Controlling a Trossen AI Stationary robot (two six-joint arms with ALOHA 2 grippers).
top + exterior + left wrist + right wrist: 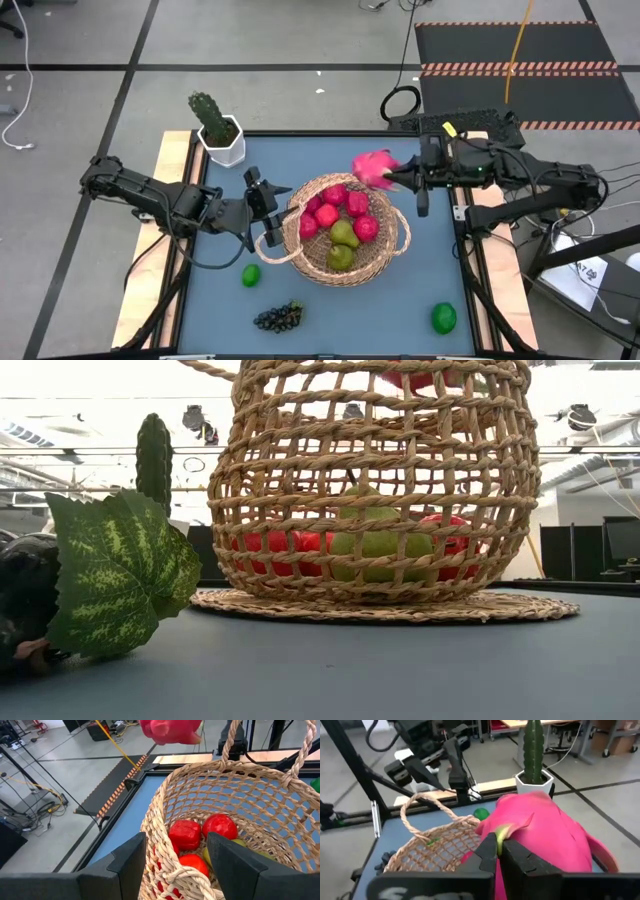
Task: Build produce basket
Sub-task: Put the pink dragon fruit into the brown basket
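The tan woven basket (pixel 390 245) stands mid-table on its flat base (pixel 385 607), with red apples (pixel 327 214) and yellow-green pears (pixel 343 233) inside. My left gripper (pixel 272 216) is at the basket's left rim, its fingers astride the wall. My right gripper (pixel 398 181) hovers above the basket's far right rim, shut on a pink dragon fruit (pixel 371 166). On the table lie a lime (pixel 251 275), a dark grape bunch (pixel 279 318) and another green fruit (pixel 443 318). My left gripper is part open around the basket's left wall at the rim (pixel 167 862), by the looped handle (pixel 187 879). One finger (pixel 131 859) is outside the wall and one (pixel 235 860) inside. The basket stays standing on the table. My right gripper pinches a green-tipped scale (pixel 504 831) of the dragon fruit (pixel 545 837) between its two fingers. The fingers come in nearly level from the table's right side. The fruit hangs in front of the fingers, lifted clear above the basket's rim.
A white pot with a green cactus (pixel 218 130) stands at the table's far left corner. The grape bunch's green leaf (pixel 115 575) lies close to the near edge. Wooden strips (pixel 150 260) border the blue mat on both sides.
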